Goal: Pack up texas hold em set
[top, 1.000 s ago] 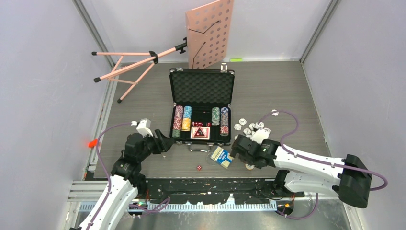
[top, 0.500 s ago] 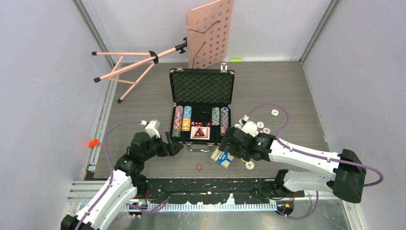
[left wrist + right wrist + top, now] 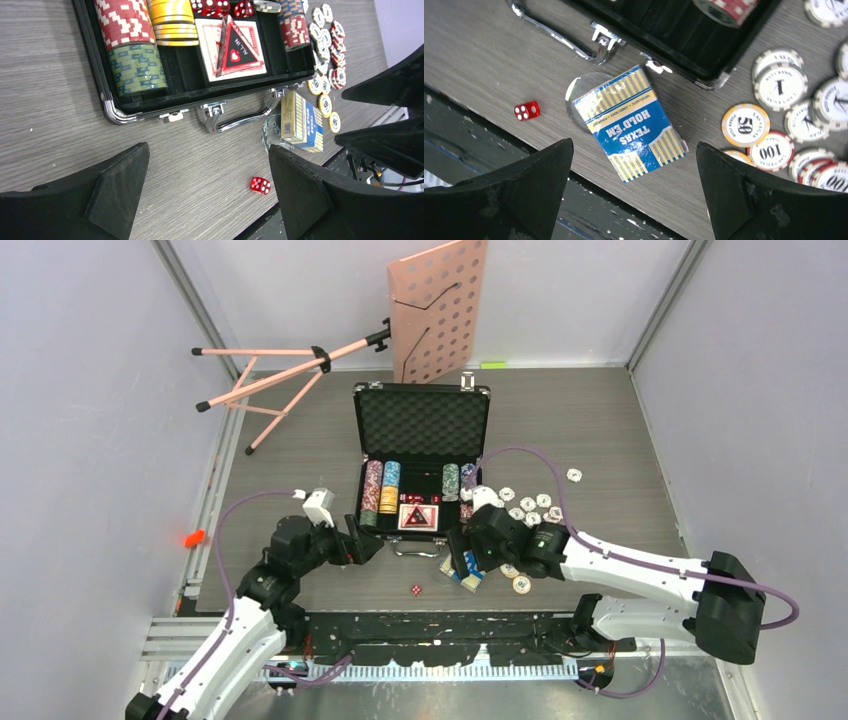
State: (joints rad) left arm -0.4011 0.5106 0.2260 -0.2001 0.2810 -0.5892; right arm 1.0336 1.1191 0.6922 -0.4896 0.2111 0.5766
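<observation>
right gripper [image 3: 634, 148] hovers over card deck [image 3: 630, 121], left gripper [image 3: 208, 150] by case [image 3: 107, 101], both spread wide, empty.

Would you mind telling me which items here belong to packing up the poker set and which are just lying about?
Belongs to the job: black case, chip stacks in it, loose chips beside it, blue card deck, stray red die.
Just lying about: pink music stand behind the case.
</observation>
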